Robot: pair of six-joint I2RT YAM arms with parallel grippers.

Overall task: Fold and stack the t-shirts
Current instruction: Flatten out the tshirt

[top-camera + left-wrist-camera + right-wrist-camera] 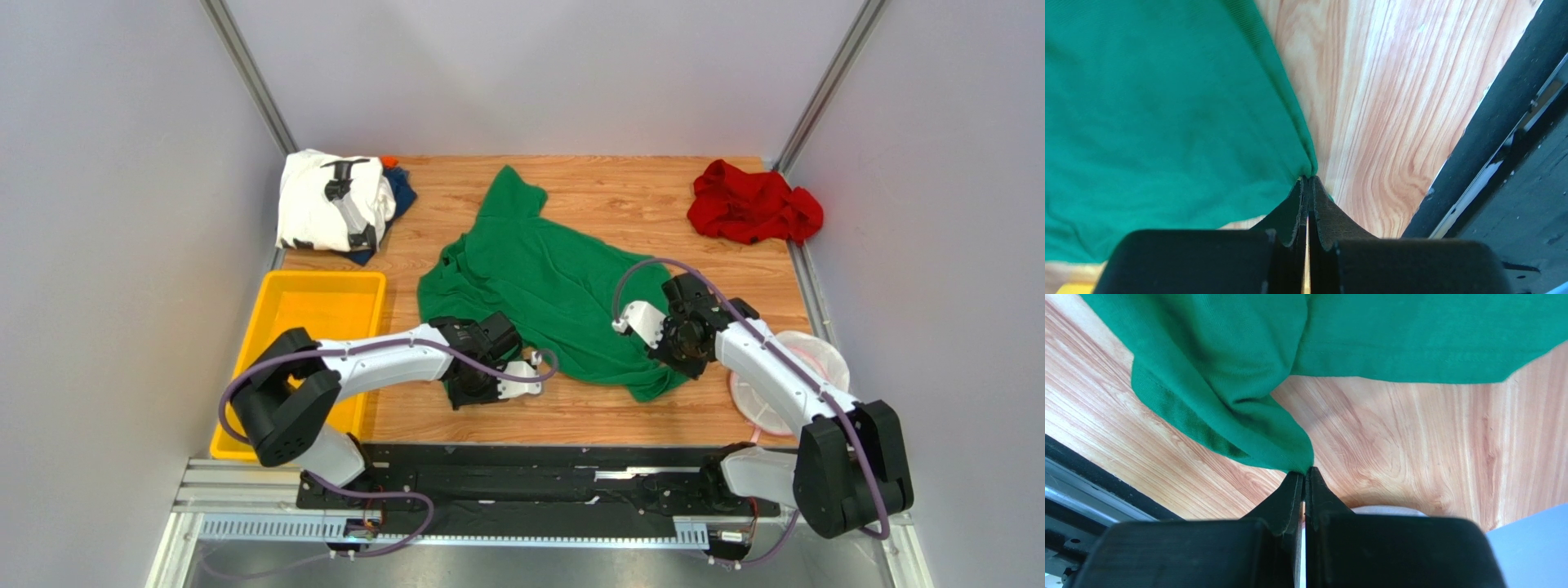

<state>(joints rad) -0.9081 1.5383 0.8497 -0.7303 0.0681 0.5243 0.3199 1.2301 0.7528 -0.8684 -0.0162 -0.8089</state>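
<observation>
The green t-shirt (546, 288) lies spread and rumpled in the middle of the wooden table. My left gripper (1309, 179) is shut on its near left hem corner (1306, 166). My right gripper (1306, 471) is shut on the near right corner, where the green cloth (1278, 438) bunches up at the fingertips. A white t-shirt with black print (325, 199) lies at the far left on top of a dark blue one (400, 190). The red t-shirt (751, 203) is crumpled at the far right.
A yellow tray (321, 309) stands at the left edge beside my left arm. A round white-and-pink mesh basket (807, 368) sits at the right edge under my right arm. The black base rail (528, 472) runs along the near edge.
</observation>
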